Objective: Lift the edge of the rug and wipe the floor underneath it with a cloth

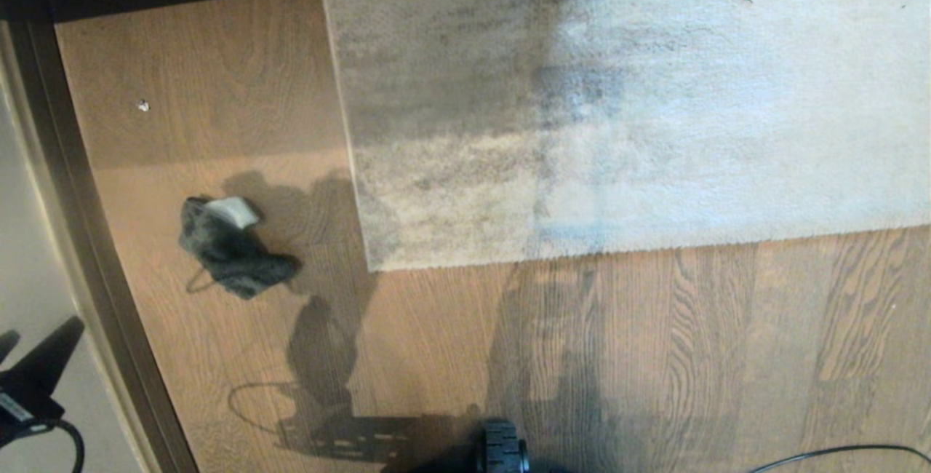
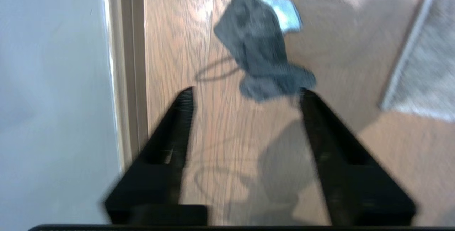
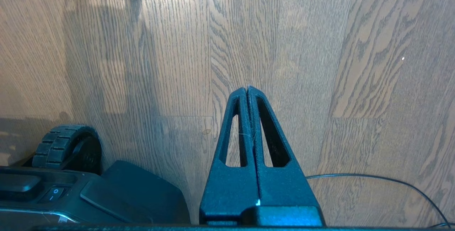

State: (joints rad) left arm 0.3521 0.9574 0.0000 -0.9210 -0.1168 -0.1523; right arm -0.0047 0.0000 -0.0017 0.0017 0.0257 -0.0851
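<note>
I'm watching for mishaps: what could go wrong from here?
The left hand is open and clear of the cloth, which lies bunched on the floor beside the rug edge; a grab may catch only a fold. The rug lies flat, so lifting it may be hard. The right hand is shut, idle.
</note>
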